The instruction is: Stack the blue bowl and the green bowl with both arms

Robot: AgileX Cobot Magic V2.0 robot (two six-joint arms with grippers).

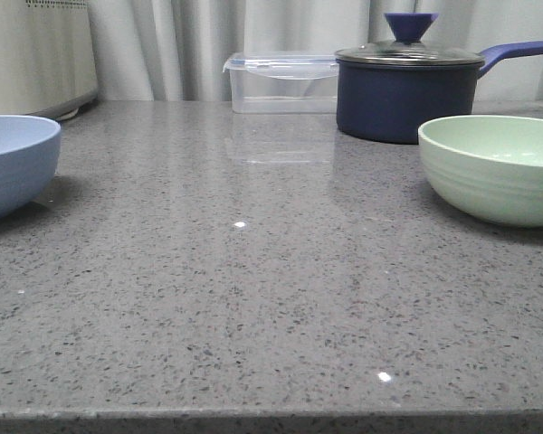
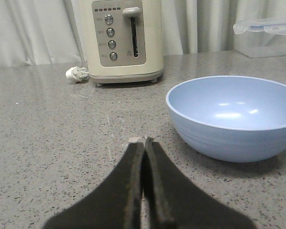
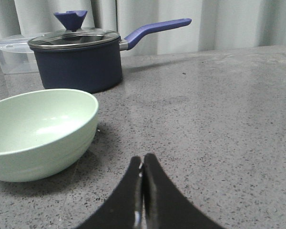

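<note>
The blue bowl (image 1: pixel 14 163) stands upright and empty at the front view's left edge; it also shows in the left wrist view (image 2: pixel 233 117). The green bowl (image 1: pixel 498 167) stands upright and empty at the right; it also shows in the right wrist view (image 3: pixel 38 131). My left gripper (image 2: pixel 143 141) is shut and empty, low over the table, short of the blue bowl and to one side of it. My right gripper (image 3: pixel 143 159) is shut and empty, low over the table beside the green bowl. Neither gripper shows in the front view.
A dark navy lidded saucepan (image 1: pixel 403 86) with a long handle stands behind the green bowl. A clear lidded plastic box (image 1: pixel 281 81) stands at the back centre. A cream toaster (image 2: pixel 124 40) stands behind the blue bowl, its plug (image 2: pixel 76 74) lying beside it. Curtains hang behind.
</note>
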